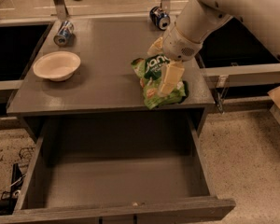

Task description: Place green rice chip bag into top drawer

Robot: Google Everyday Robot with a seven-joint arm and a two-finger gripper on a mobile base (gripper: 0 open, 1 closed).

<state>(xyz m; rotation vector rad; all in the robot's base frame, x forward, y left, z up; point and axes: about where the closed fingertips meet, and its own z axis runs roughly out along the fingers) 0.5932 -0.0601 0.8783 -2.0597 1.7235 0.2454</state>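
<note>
The green rice chip bag (154,73) lies on the grey table top (107,78) near its front right corner. My gripper (162,63) is down on the bag, open, with one cream finger (170,78) on the bag's near side and the other (155,45) behind its top edge, so the bag sits between them. The top drawer (116,181) is pulled fully out below the table front, and its flat bottom holds nothing.
A white bowl (57,65) sits at the table's left. A blue can (64,33) lies at the back left and another (159,17) at the back right, just behind my arm. Dark openings flank the table on both sides.
</note>
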